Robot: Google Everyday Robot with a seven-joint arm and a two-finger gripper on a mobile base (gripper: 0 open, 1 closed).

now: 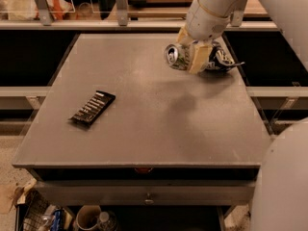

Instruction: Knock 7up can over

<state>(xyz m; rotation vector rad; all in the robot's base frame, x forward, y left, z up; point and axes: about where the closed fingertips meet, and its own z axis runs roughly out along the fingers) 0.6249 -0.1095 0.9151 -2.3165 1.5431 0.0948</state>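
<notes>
Grey table [144, 138], gripper [188, 57] at far edge, fingers [199, 57] pinching tilted silver-topped 7up can [174, 56]

Looks like robot test lab or workshop: plain grey work table [144, 129] with drawer [147, 195] under it, white robot arm [214, 6] reaching in from right, gripper [193, 56] low over table's far right corner; metal rails [121, 4] behind, wire basket [31, 215] and tub [87, 219] on speckled floor [6, 158] below

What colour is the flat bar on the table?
Bar: black, pale markings, camera view; pincer by can, far right.
</notes>
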